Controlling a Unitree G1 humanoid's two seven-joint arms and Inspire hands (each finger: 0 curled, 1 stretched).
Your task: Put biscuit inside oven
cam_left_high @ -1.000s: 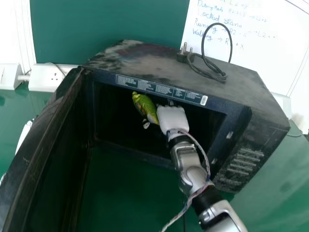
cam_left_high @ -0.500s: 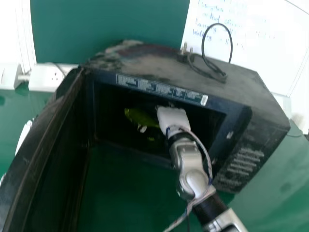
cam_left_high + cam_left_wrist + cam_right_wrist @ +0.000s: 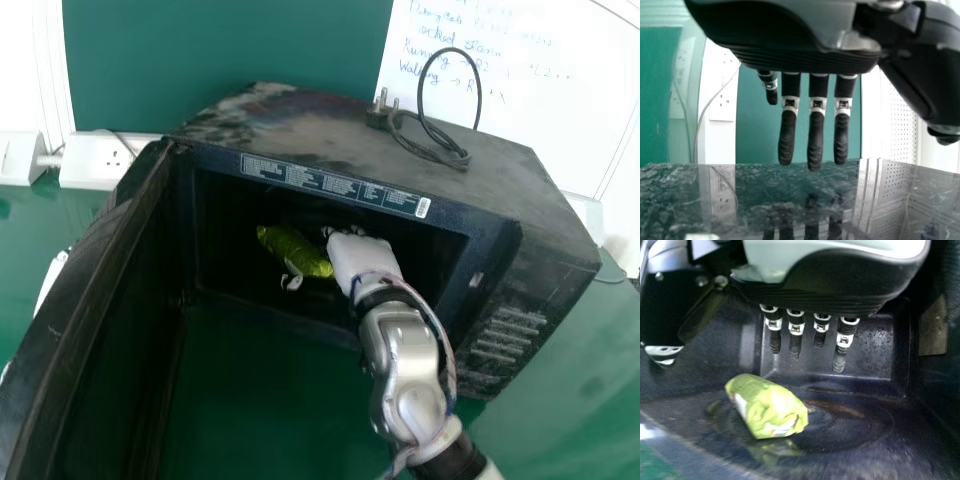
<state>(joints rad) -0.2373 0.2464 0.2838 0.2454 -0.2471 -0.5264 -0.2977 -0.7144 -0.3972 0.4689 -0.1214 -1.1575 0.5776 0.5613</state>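
Observation:
My right hand [image 3: 362, 256] is inside the cavity of the black oven [image 3: 330, 185], just right of the green biscuit packet [image 3: 292, 250]. In the right wrist view the biscuit packet [image 3: 769, 407] lies on the oven's floor [image 3: 865, 450], apart from the right hand [image 3: 840, 285], whose fingers are straight with nothing held. The thumb stands off to one side. My left hand [image 3: 52, 275] shows partly beyond the open oven door. In the left wrist view the left hand [image 3: 790, 55] has straight fingers over a glossy table top, holding nothing.
The oven's open door [image 3: 80, 310] stands along the left. A power cord with plug [image 3: 430, 140] rests on the oven top. Socket boxes [image 3: 95, 162] are behind at the left, and a whiteboard [image 3: 540, 90] is behind at the right. The green table [image 3: 250, 400] extends in front.
The packet has left my right hand and come down onto the oven's floor, a little lower and to the left. The right hand has opened and shifted slightly; the left has stayed put.

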